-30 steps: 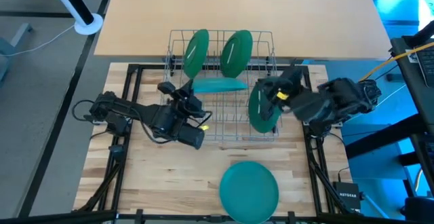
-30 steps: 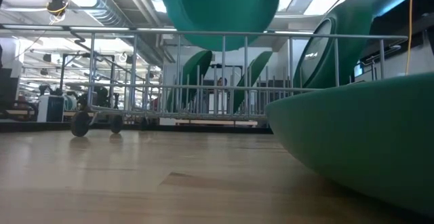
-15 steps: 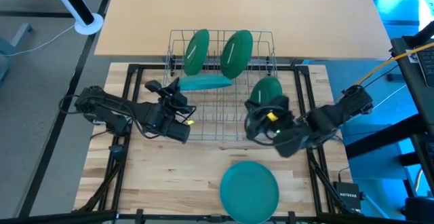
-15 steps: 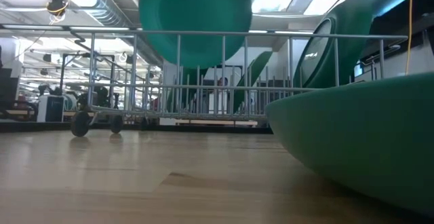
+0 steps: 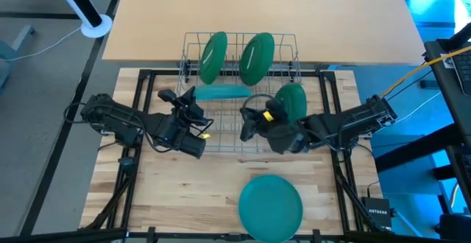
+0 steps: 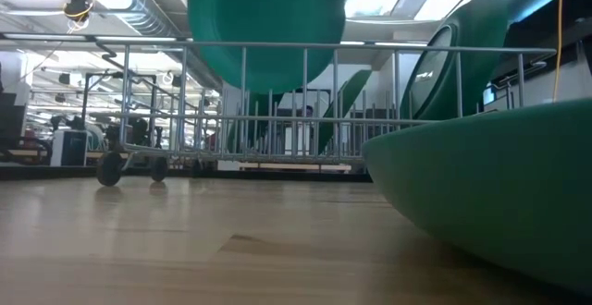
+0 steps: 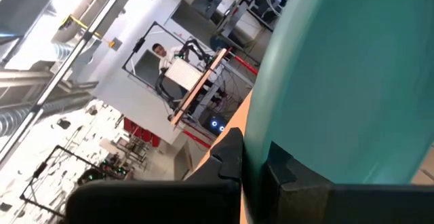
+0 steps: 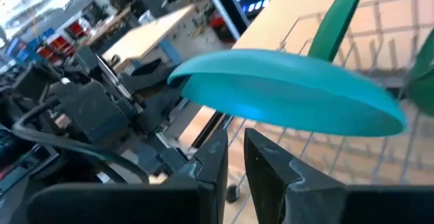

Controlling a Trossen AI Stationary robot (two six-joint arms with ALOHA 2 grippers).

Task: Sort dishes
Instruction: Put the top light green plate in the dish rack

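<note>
My left tool (image 5: 185, 96) clamps a round teal matte plate (image 5: 221, 91) over the wire rack (image 5: 243, 136); right tool (image 5: 249, 129) nearly closed (empty) above rack.

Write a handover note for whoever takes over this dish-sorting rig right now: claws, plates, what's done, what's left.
Left claw: shut on the rim of the held teal plate, roughly upright over the wire dish rack, left side.
Right claw: nearly shut, empty, over the rack's front middle.
Done: three green plates stand in the rack: back-left plate, back-right plate, right-side plate.
Left: slot the held plate, then rack the table plate lying in front of the rack.
</note>
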